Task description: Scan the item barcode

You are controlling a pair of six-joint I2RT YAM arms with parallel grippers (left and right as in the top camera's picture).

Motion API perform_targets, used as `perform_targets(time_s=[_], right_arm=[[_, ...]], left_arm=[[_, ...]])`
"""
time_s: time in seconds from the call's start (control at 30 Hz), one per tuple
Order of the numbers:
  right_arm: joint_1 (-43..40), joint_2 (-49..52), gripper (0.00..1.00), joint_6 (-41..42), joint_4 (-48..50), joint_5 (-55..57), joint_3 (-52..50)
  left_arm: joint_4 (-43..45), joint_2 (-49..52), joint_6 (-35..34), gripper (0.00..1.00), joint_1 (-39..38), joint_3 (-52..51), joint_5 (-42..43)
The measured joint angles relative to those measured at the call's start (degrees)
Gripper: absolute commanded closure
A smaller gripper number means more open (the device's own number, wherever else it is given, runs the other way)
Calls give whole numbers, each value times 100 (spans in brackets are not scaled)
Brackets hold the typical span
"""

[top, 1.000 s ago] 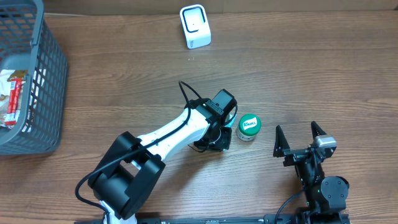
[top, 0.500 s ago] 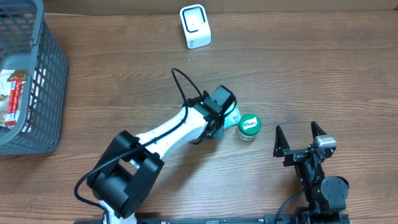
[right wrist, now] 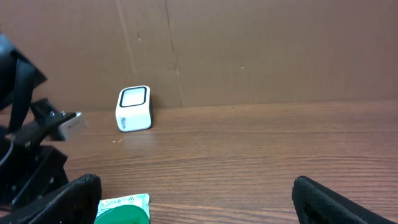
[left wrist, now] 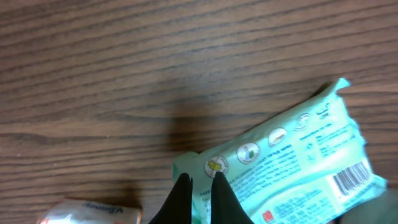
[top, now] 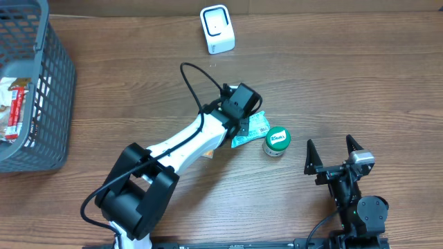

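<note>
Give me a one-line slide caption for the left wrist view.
Left tool shut above the edge of a teal packet on the wooden table, its barcode facing the camera.

The worktop [top: 346,83] is brown wood grain, smooth with a low sheen. The packet [left wrist: 292,162] is thin mint-green plastic film, glossy and slightly creased, printed with small text and a barcode. The scanner [top: 217,29] is smooth white plastic with a darker, shinier face. The jar [top: 277,141] has a shiny green lid with a printed label. The basket [top: 59,83] is a matt grey plastic lattice, and the wrapper [top: 15,104] inside it looks like glossy film. The left arm [top: 190,140] has a glossy white shell and matt black joints. The left gripper [left wrist: 199,186] and right gripper [top: 334,153] are matt black plastic. The back wall [right wrist: 249,50] is dull brown cardboard.
</note>
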Motion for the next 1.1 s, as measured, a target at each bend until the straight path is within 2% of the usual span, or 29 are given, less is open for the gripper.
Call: perform_targets(time_s=[0.2, 0.47, 0.63, 0.8, 0.97, 1.1], right_arm=[[-2, 0, 0, -4, 2, -2, 0], [-2, 0, 0, -2, 0, -2, 0], [-2, 0, 0, -2, 2, 0, 0], [-2, 0, 0, -2, 2, -2, 0], [0, 0, 0, -2, 2, -2, 0], [0, 0, 0, -4, 0, -4, 0]], left_arm=[[-55, 11, 0, 95, -2, 776, 632], [-647, 138, -26, 96, -11, 804, 999], [-1239, 544, 46, 96, -11, 804, 1617], [-1239, 909, 136, 96, -7, 807, 2321], [-1248, 1071, 155, 96, 50, 861, 2203], [-1572, 1071, 160, 96, 199, 946, 1554]])
